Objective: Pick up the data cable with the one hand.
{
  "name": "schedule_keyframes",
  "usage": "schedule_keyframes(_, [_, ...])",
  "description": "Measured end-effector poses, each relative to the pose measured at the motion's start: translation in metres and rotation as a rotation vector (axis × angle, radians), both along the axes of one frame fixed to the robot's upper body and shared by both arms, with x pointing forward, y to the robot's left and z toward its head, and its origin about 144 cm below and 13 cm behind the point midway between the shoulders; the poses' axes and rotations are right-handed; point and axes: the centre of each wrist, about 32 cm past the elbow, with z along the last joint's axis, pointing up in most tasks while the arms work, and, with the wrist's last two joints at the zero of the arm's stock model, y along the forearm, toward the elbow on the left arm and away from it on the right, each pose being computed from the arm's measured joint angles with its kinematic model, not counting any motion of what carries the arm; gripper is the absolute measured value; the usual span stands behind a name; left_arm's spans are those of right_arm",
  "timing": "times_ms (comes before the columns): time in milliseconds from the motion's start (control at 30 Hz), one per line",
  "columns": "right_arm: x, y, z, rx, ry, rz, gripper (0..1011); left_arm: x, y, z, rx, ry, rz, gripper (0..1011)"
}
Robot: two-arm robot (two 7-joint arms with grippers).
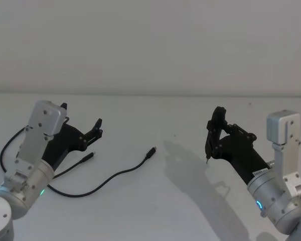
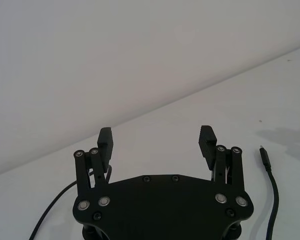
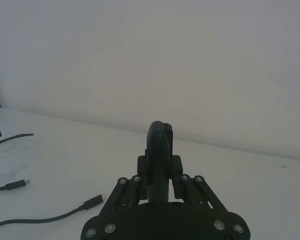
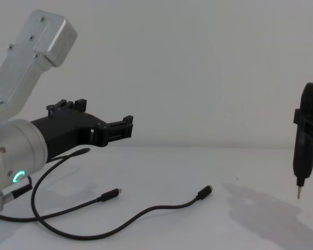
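A white table (image 1: 155, 216) lies beneath the Alpha Bot 2's two arms. At the robot's left, the left gripper (image 1: 82, 117), its silver wrist lit by a green ring, hovers above the tabletop with its fingers spread wide and nothing between them. At the right and well apart, the right gripper (image 1: 214, 131), marked by a blue ring, hangs clear of the surface with its fingers closed around a black pen-like tool with a metal tip. The data cable (image 1: 115, 175) lies slack on the table on the robot's left side. It passes under the left arm, loops out beyond it, then sweeps in a shallow curve toward the middle of the table. One plug (image 1: 151, 151) rests at the middle of the table. The second plug (image 1: 89, 157) sits just beside and below the open fingers. The cord looks light, thin and limp. It is likely to sag and swing from any single hold, and it could slip out unless the fingers close fully on it. The second plug is thicker and stiffer than the cord and lies closest to the gripper, so it seems the surest place to grip. The cord right behind it would also serve. Either way the fingers would have to come down almost to the tabletop, straddling the cable crosswise.
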Motion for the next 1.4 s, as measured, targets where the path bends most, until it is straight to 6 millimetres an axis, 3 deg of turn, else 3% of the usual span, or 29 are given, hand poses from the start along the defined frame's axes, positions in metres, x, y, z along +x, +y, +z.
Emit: schedule_keyframes(1400, [0.0007,0.0016,0.001,-0.01,0.0,0.001,275,0.0014,0.0005,0.0002,0.0,0.004,-0.018,1001])
